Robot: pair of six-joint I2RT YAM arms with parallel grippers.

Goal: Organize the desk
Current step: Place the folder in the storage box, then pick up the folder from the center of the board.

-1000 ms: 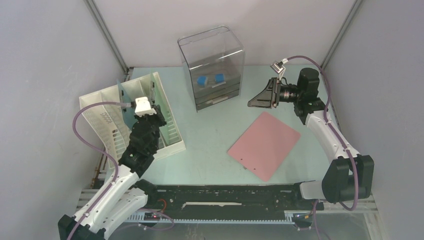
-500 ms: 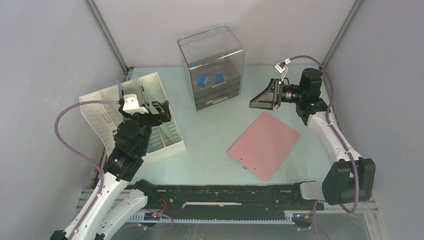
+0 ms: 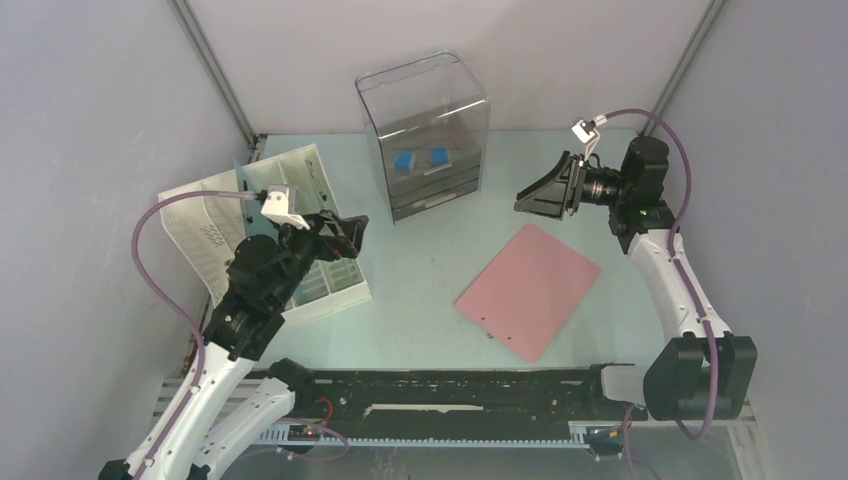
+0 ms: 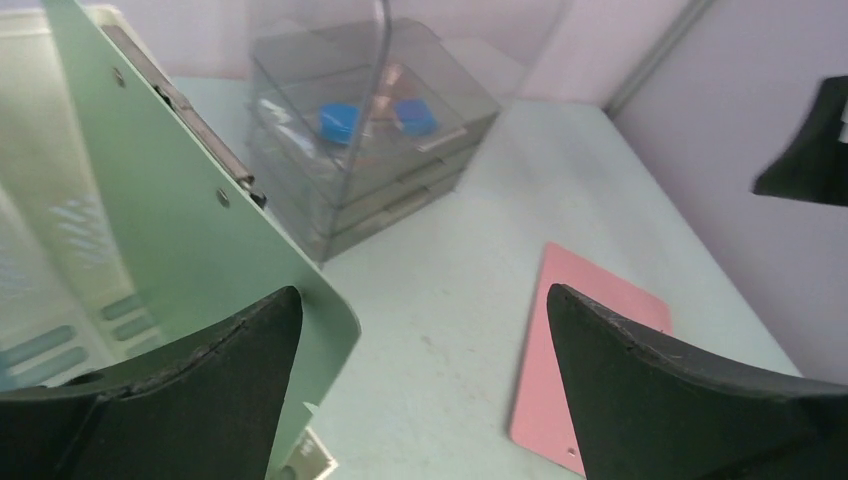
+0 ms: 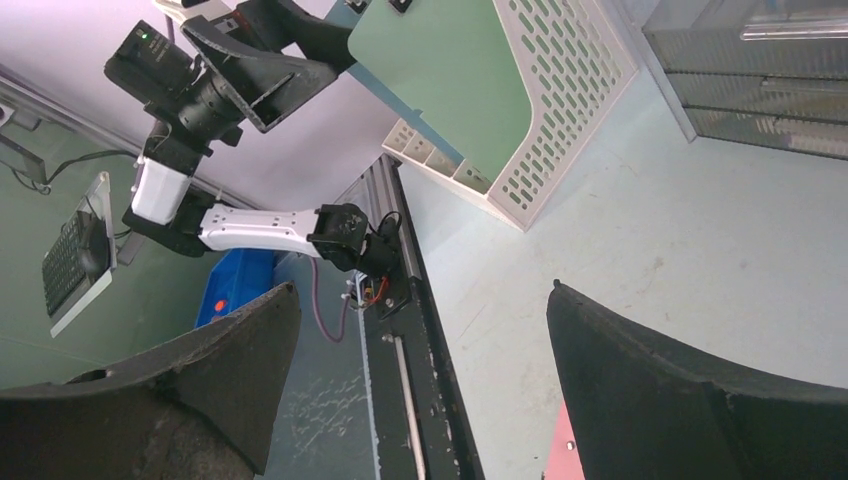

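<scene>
Table (image 3: 420,275) work advances: my left pincer (image 3: 352,235), spread apart like the right pincer (image 3: 535,195), has backed off the green folder (image 4: 180,200) in the rack (image 3: 215,235), leaving the pink folder (image 3: 528,290).

Looks down from above the near edge onto the whole table (image 3: 420,290). Left wrist: low, toward the far right corner; right wrist: toward the near left corner. Shares the white rack (image 3: 205,235).
</scene>
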